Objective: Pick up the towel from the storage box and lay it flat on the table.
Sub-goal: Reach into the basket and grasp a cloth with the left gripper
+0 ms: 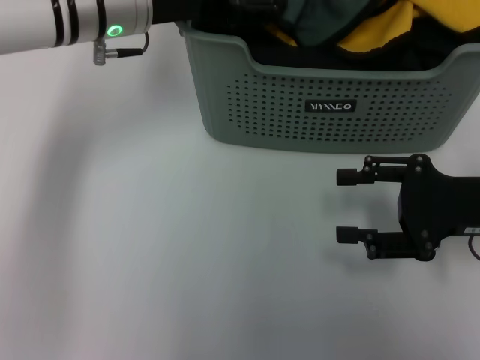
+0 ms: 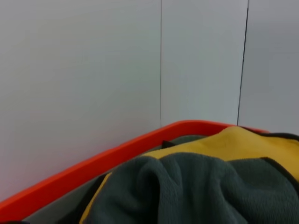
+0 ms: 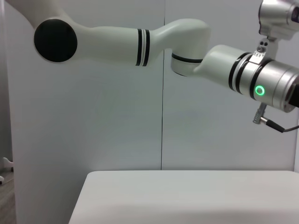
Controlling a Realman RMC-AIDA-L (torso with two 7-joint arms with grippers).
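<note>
A: Which is the largest element, and what rests on it?
B: The white worktop. The storage box, a grey-green perforated basket with a black logo plate, stands on it at the far side of the head view.

A: Where is the towel?
B: Inside the storage box. The towel lies bunched there, dark grey-green folds over yellow cloth with black piping; the left wrist view shows the same folds close up. That view also shows an orange-red rim beside the cloth, with a pale panelled wall behind.

A: How do the arms stand relative to the storage box?
B: The left arm, white with black rings and a green indicator light, reaches toward the box's upper left corner. Its gripper is hidden, so whether it has hold of anything cannot be told. The right gripper hovers over the worktop just in front of the box's right half, black fingers spread wide apart and empty.
</note>
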